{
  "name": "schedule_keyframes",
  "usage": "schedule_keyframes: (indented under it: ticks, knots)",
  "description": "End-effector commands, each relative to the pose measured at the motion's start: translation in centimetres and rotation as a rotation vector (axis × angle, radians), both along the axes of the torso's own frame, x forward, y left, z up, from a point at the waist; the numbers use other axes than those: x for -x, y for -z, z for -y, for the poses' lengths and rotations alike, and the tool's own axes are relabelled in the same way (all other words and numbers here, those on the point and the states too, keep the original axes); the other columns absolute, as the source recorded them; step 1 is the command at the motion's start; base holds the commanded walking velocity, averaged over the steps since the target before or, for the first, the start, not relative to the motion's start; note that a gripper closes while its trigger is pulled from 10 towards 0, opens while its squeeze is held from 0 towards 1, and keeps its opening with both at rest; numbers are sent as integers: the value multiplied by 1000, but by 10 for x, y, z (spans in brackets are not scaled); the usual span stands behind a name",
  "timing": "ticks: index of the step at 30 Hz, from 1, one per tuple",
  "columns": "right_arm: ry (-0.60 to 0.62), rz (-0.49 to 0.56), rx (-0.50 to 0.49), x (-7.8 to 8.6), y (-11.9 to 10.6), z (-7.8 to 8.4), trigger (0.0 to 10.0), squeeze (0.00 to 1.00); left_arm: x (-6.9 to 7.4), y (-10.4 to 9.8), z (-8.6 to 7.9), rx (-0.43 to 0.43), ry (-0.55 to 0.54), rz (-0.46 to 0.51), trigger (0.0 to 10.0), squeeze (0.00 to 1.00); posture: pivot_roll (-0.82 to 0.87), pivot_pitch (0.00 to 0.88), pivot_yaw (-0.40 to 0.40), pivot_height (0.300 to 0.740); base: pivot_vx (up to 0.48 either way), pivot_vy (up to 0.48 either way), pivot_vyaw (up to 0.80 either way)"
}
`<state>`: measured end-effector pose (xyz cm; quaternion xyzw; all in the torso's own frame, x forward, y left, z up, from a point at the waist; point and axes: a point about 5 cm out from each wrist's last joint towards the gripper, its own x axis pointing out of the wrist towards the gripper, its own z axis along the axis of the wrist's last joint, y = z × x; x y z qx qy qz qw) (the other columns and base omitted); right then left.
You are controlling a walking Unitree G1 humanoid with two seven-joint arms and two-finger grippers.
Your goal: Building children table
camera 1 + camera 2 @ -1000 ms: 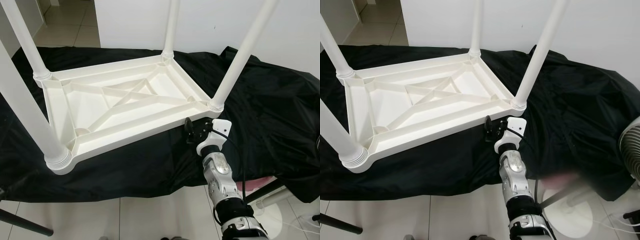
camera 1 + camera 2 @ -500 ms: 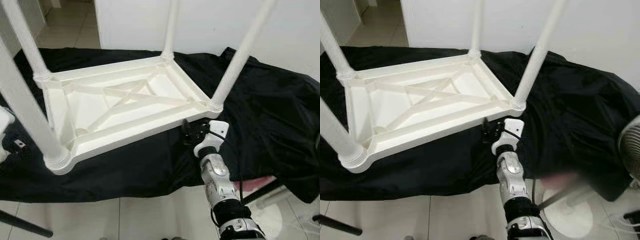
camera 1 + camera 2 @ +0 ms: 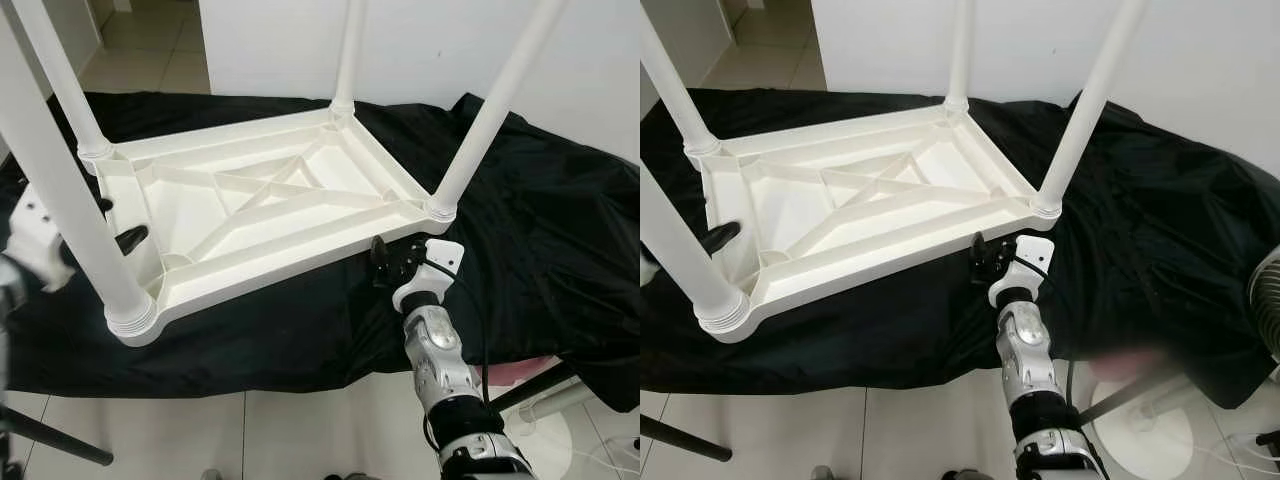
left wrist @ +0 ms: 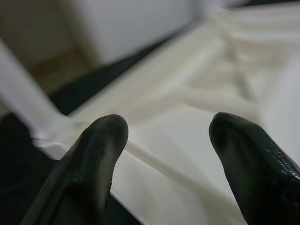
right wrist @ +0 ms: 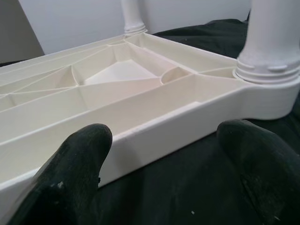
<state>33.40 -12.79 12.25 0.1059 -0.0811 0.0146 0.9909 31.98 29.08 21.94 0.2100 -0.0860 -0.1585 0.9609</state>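
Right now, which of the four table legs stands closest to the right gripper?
The leg at the table's near right corner, just above the right gripper; the other three stand at farther corners.

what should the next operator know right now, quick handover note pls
Left gripper: open, at the left rim of the table, beside the near-left leg, holding nothing.
Right gripper: open, just off the table's near edge by the near-right leg, holding nothing.
Things: the white plastic table lies upside down on a black cloth, ribbed underside up.
Done: all four legs stand in their corner sockets.
Left: I can't tell whether the legs are fully tight; probably check them, then grip both sides and turn the table upright.
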Motion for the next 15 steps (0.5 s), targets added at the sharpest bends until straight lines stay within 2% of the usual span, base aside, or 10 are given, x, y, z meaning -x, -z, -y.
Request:
schedule_keyframes:
  ticks: [1, 3, 6, 7, 9, 15]
  knots:
    - [22, -32, 3, -1, 5, 5, 10000, 0, -2, 6, 6, 1, 17, 5, 10000, 0, 27, 94, -46, 740, 0, 0, 0]
    - [26, -38, 1, -1, 5, 5, 10000, 0, -2, 8, 12, 6, 54, 1, 10000, 0, 26, 95, -46, 740, 0, 0, 0]
    - [54, -65, -12, -4, 6, 9, 10000, 0, 1, 17, 34, 39, 172, -15, 10000, 0, 24, 99, -51, 740, 0, 0, 0]
    - [54, -65, -12, -4, 6, 9, 10000, 0, 1, 17, 34, 39, 172, -15, 10000, 0, 24, 99, -51, 740, 0, 0, 0]
    - [69, -80, -20, -6, 7, 10, 10000, 0, 7, 22, 53, 76, 273, -24, 10000, 0, 23, 100, -55, 740, 0, 0, 0]
    - [72, -105, -28, -9, 8, 8, 10000, 0, 12, 27, 69, 101, 346, -36, 10000, 0, 25, 99, -60, 740, 0, 0, 0]
